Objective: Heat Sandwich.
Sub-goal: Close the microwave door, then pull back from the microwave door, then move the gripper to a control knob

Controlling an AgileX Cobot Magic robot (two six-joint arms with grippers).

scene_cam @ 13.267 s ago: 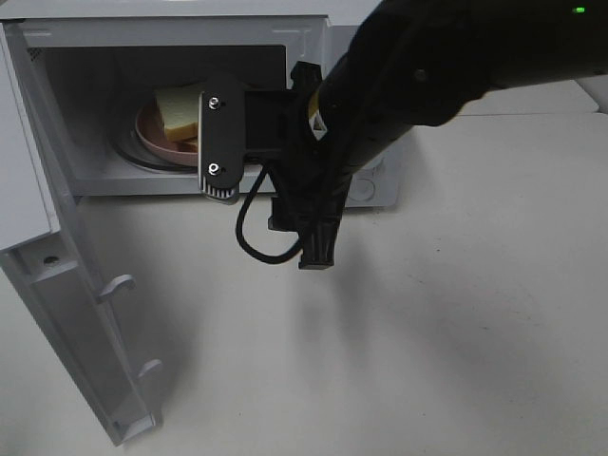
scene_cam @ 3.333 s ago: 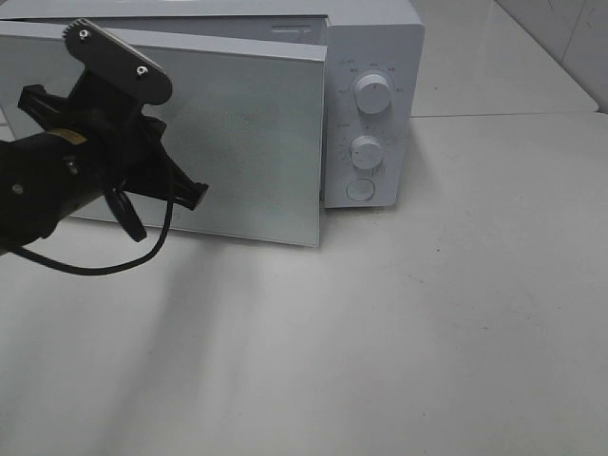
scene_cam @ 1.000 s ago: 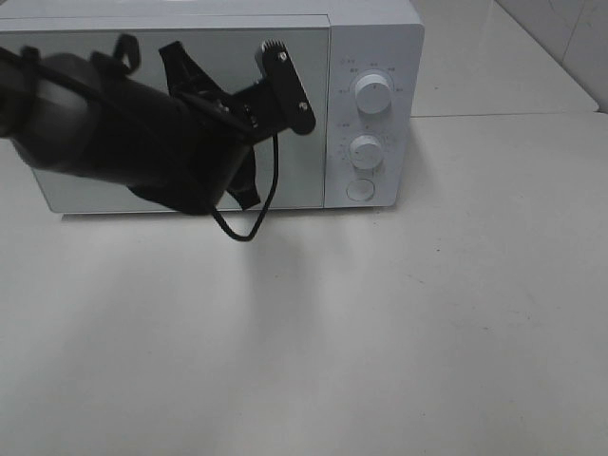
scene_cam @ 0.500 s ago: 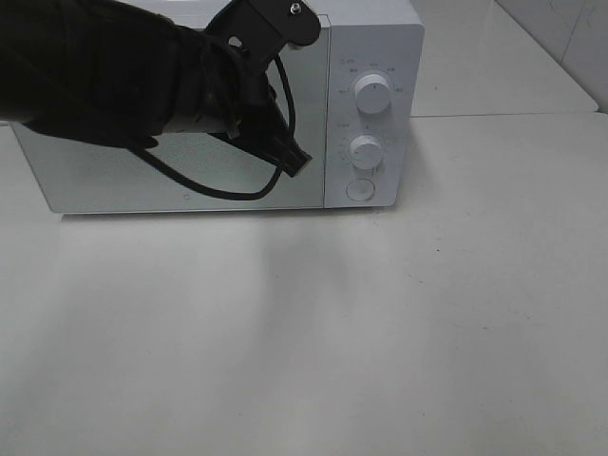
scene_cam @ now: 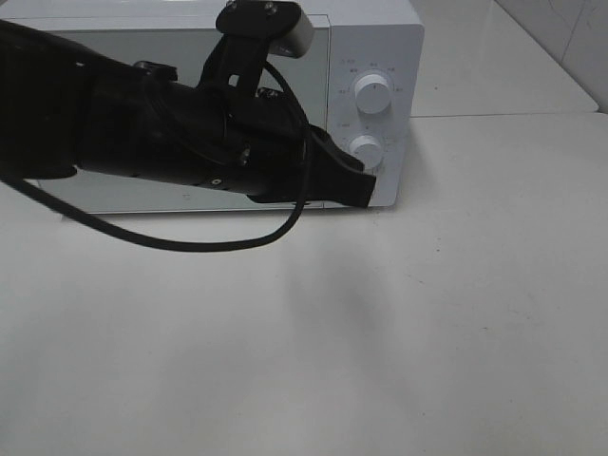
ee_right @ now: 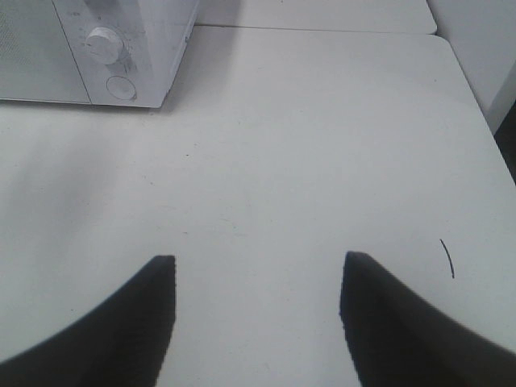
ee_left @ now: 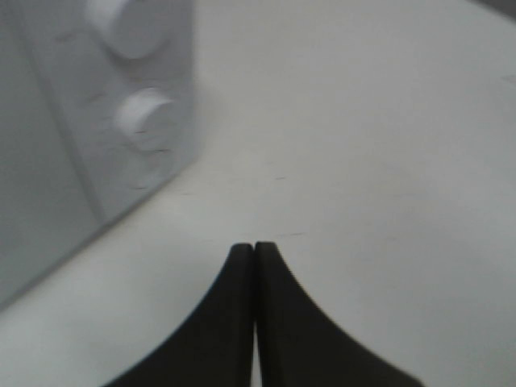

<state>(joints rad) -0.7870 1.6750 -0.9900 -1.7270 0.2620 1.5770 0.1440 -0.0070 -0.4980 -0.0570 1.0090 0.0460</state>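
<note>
One closed left tool [scene_cam: 364,190] hangs near microwave's [scene_cam: 399,57] edge.

White closed microwave [scene_cam: 397,33] with two round knobs [scene_cam: 372,92] on pale table [scene_cam: 456,323]

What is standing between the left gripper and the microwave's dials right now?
Nothing visible does. The shut left gripper sits just in front of the lower dial, with only bare table between them in the wrist view. The microwave door is closed and no sandwich shows.
</note>
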